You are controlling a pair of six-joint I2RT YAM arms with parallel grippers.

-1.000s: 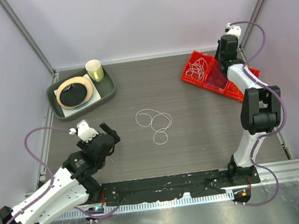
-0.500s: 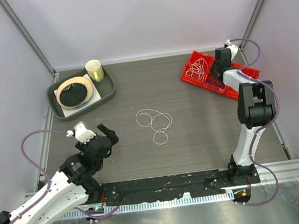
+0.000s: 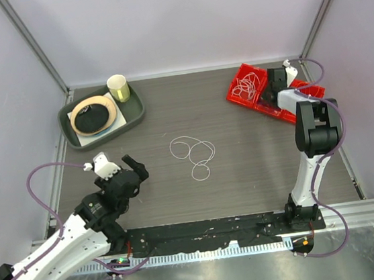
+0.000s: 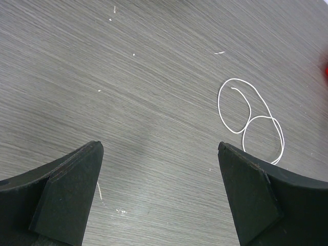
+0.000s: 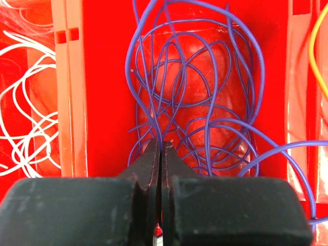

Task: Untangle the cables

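Left pincer [image 4: 159, 149] agape, right pincer [image 5: 160, 147] apparently tight together.

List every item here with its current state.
Thin purple cables: tangled in red plastic tray.
Thin white cable on the grey wood-grain table: loose loops, untouched.
Left end effector: open, holding nothing.
Right end effector: shut, tips at the purple cables; grip unclear.
Pale yellow cup: upright.

A white cable [image 3: 193, 154] is seen on a grey table [image 3: 257, 159] streaked with wood grain. Purple cables [image 5: 195, 118], white cables [image 5: 31, 128] and an orange cable [image 5: 310, 51] are shown in a red bin [image 5: 102, 92].
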